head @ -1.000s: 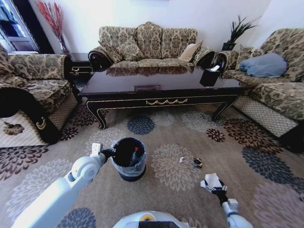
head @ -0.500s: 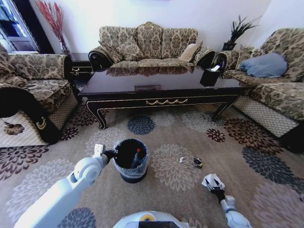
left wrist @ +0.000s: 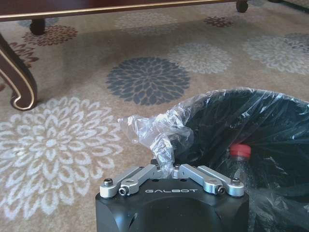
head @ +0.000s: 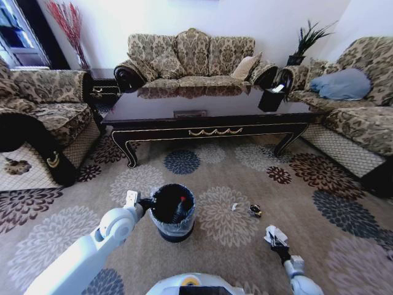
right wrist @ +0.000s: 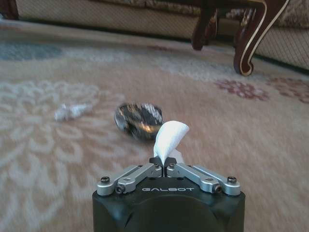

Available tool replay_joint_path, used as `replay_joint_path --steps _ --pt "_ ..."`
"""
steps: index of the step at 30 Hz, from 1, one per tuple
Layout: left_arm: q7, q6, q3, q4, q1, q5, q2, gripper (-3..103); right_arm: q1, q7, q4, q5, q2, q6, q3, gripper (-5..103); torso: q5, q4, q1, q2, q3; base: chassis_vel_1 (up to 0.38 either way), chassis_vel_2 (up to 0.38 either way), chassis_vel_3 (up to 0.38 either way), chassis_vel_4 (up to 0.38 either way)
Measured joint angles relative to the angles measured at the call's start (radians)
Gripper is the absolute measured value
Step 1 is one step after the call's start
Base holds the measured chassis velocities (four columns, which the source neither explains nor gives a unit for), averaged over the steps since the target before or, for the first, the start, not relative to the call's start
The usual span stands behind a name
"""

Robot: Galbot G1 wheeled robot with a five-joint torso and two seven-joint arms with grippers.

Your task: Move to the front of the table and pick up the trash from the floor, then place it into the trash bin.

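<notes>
Two pincers are working low over the floor (head: 245, 258) in front of the coffee table (head: 209, 107). The left pincer (left wrist: 166, 169) is pinched shut on a bunched bit of the clear bag (left wrist: 154, 133) at the rim of the bin (head: 173, 212). The bin is sitting on the floor between the robot and the coffee table. Compared with a second ago, the bin and the left pincer are sitting a little more to the right and a little closer to the robot. Inside the bin, the bottle (left wrist: 239, 162) is leaning with its red cap up.

The right pincer (right wrist: 165, 166) is squeezed shut on a white paper scrap (right wrist: 170, 137), which is sticking up from between its fingers. In the head view this pincer (head: 277, 241) is down near the bottom right, about as low in the picture as a second ago, and the paper looks smaller there now.

Two more bits of trash are lying on the floor, to the right of the bin and just past the right pincer. One is a small white crumpled scrap (right wrist: 72, 111). The other is a dark shiny wrapper (right wrist: 137, 118) beside it. Both are lying in the same spot as before. The coffee table, with its curved legs and gold trim, is standing well behind all of this.
</notes>
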Motion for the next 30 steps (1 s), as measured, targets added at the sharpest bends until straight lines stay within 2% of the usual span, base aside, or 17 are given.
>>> replay_joint_path --steps 5,9,10,14,15,19,21,23,30 --pt "0.000 0.004 0.015 0.000 -0.011 -0.002 -0.009 3 -0.038 0.009 0.118 0.004 -0.006 -0.017 0.013 0 0.0002 -0.0004 0.000 0.000 0.000 0.000 0.000 0.000 0.000" --pt "-0.009 0.009 0.060 0.022 -0.042 -0.028 -0.024 3 -0.126 0.019 0.367 0.014 -0.027 -0.049 0.038 0 0.0000 0.0003 0.000 0.000 0.000 0.000 0.000 0.000 0.000" --pt "-0.009 0.009 0.060 0.022 -0.042 -0.028 -0.024 3 -0.126 0.019 0.367 0.014 -0.027 -0.049 0.038 0 0.0000 0.0003 0.000 0.000 0.000 0.000 0.000 0.000 0.000" --pt "-0.014 0.009 0.128 0.057 -0.096 -0.027 -0.046 3 -0.234 0.029 0.595 0.017 -0.036 -0.079 0.075 0 0.0001 -0.0003 0.000 0.000 0.000 0.000 0.000 0.000 0.000" --pt "-0.014 0.009 0.128 0.057 -0.096 -0.027 -0.046 3 -0.234 0.029 0.595 0.017 -0.036 -0.079 0.075 0 0.0001 -0.0003 0.000 0.000 0.000 0.000 0.000 0.000 0.000" --pt "-0.015 0.009 0.195 0.091 -0.148 -0.022 -0.069 3 -0.353 0.039 0.838 -0.004 -0.034 -0.102 0.095 0 -0.0001 -0.0001 0.000 0.000 0.000 0.000 0.000 0.000 0.000" --pt "-0.015 0.009 0.205 0.098 -0.156 -0.019 -0.076 3 -0.370 0.042 0.873 -0.019 -0.030 -0.104 0.093 0 -0.0001 -0.0001 0.000 0.000 0.000 0.000 0.000 0.000 0.000" --pt "-0.015 0.010 0.233 0.118 -0.178 -0.015 -0.106 3 -0.408 0.051 0.975 -0.068 -0.016 -0.114 0.072 0 0.0003 -0.0001 0.000 0.000 0.000 0.000 0.000 0.000 0.000" --pt "-0.028 0.003 0.313 0.157 -0.243 -0.017 -0.185 3 -0.445 0.070 1.169 -0.097 -0.017 -0.167 0.022 0 -0.0001 -0.0002 0.000 0.000 0.000 0.000 0.000 0.000 0.000"
